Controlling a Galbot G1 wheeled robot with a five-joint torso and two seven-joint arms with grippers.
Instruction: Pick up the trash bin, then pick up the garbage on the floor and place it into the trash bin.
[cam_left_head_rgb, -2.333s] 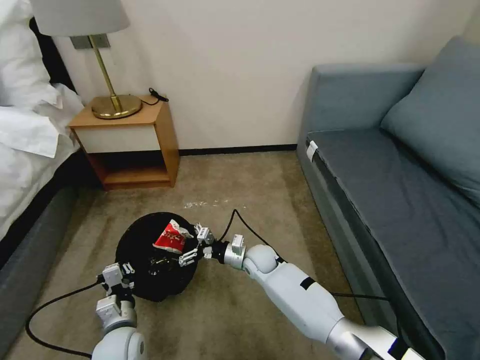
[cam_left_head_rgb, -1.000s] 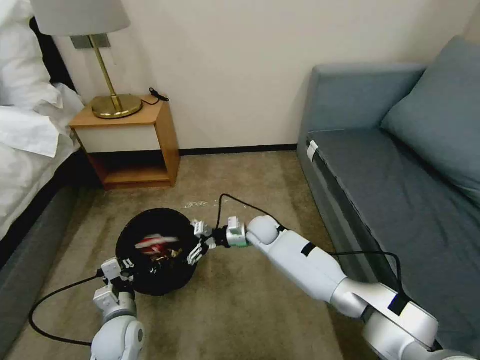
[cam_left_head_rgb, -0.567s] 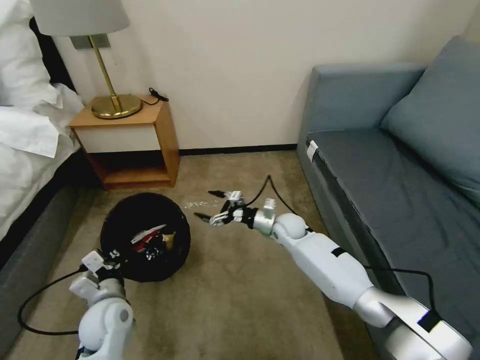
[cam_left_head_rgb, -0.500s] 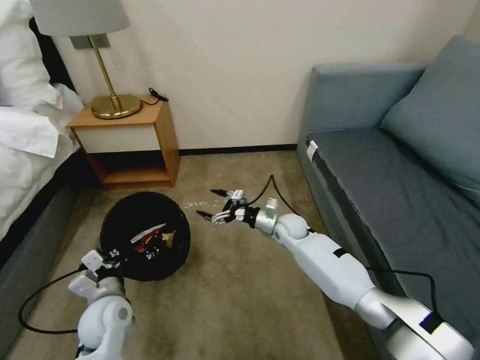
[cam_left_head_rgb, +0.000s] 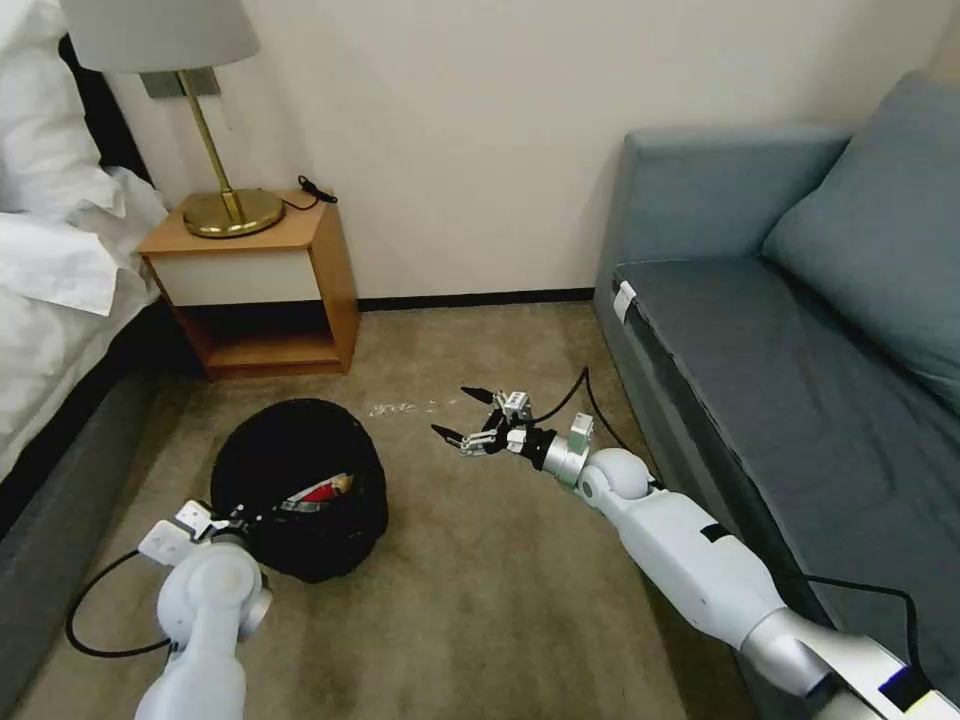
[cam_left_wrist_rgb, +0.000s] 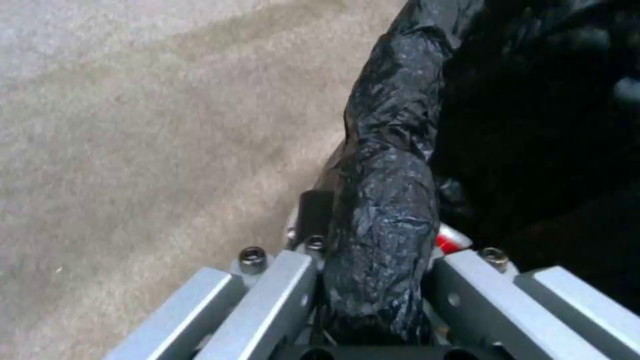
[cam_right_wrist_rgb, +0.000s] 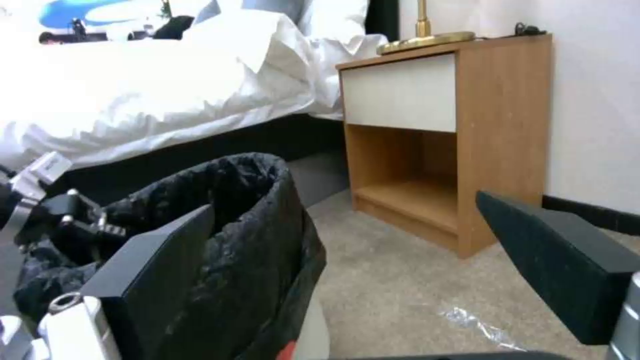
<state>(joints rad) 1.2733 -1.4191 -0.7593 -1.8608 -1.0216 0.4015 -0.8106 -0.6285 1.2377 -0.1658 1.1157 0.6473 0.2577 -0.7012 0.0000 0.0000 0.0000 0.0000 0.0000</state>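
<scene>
Left tool (cam_left_wrist_rgb: 373, 280) clamping trash bin (cam_left_head_rgb: 300, 480) rim

Setting: bedroom, hotel-style guest room.

A bed (cam_left_head_rgb: 45, 270) with white duvet and pillows stood at the left, a wooden nightstand (cam_left_head_rgb: 262, 285) beside it carrying a brass-based lamp (cam_left_head_rgb: 215, 150) with a pale shade (a black cord lay on the nightstand top by the wall). A grey-blue sofa (cam_left_head_rgb: 800, 330) with a matching cushion (cam_left_head_rgb: 880, 230) ran along the right wall. Floor was beige carpet (cam_left_head_rgb: 500, 600), walls plain cream with a dark skirting strip (cam_left_head_rgb: 470, 298). A bag-lined trash bin (cam_left_head_rgb: 300, 490) was over the carpet.
</scene>
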